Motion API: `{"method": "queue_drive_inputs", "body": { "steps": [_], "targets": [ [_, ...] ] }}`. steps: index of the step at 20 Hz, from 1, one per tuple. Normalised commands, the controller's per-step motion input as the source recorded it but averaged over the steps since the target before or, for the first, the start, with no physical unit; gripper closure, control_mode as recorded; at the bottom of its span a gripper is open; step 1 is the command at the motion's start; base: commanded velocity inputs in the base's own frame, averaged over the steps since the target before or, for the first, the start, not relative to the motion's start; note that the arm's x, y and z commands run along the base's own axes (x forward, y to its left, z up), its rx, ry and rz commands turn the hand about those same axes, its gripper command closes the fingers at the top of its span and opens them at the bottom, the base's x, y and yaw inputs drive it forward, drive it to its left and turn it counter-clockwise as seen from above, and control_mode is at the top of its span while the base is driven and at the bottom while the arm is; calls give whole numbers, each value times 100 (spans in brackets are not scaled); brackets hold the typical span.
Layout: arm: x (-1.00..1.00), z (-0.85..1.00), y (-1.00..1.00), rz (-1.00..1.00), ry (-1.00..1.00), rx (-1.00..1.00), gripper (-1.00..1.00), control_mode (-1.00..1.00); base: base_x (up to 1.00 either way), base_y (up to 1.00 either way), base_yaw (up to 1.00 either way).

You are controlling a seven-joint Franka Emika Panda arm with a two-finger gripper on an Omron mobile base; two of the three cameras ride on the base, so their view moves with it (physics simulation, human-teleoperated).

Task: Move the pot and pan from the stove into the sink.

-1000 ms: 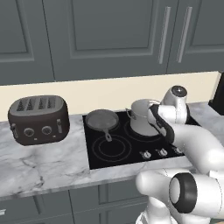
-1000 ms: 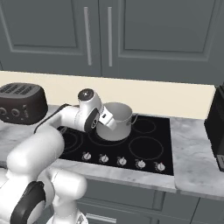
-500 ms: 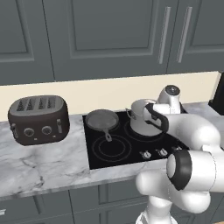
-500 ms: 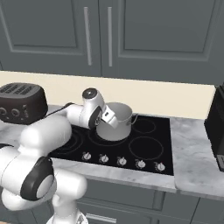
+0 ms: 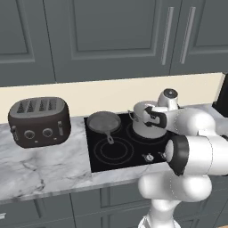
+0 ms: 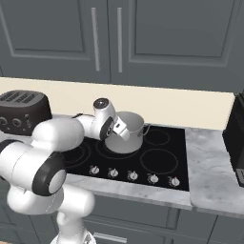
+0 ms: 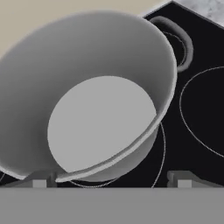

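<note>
Two vessels stand on the stove [image 5: 116,153], so neither transfer to the sink is done; the step in hand is judged to be the approach to the pot.

Left base view: the pot [image 5: 143,119] sits on the rear burner at about 1 o'clock from the cooktop's centre, and the pan [image 5: 103,122] lies just beside it at 9 o'clock, handle pointing toward the front edge. The arm rises at 5 o'clock, folds at a dark elbow, and reaches back so that the wrist lies against the pot's 3 o'clock side. A toaster [image 5: 39,121] rests on the marble counter [image 5: 44,169], well apart at 9 o'clock.

Right base view: the forearm runs nearly level from 9 o'clock, the hand pitched down over the near rim of the pot [image 6: 127,132]. The pincer [image 6: 121,131] is at that rim.

Hand view: the camera looks steeply into the pot [image 7: 100,127]; the pincer [image 7: 111,179] is spread wide, one tip just beside the near wall at 7 o'clock, the other over bare black glass at 5 o'clock. Nothing is pinched. The next move likely calls for lowering to straddle the wall, then closing.
</note>
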Motion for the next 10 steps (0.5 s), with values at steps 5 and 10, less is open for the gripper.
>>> {"method": "queue_drive_inputs", "body": {
  "steps": [5, 10],
  "targets": [
    [22, -28, 0, -1, 2, 0, -100, -100, 0, 0, 0],
    [23, -20, 0, 0, 0, 0, -100, -100, 0, 0, 0]
  ]
}}
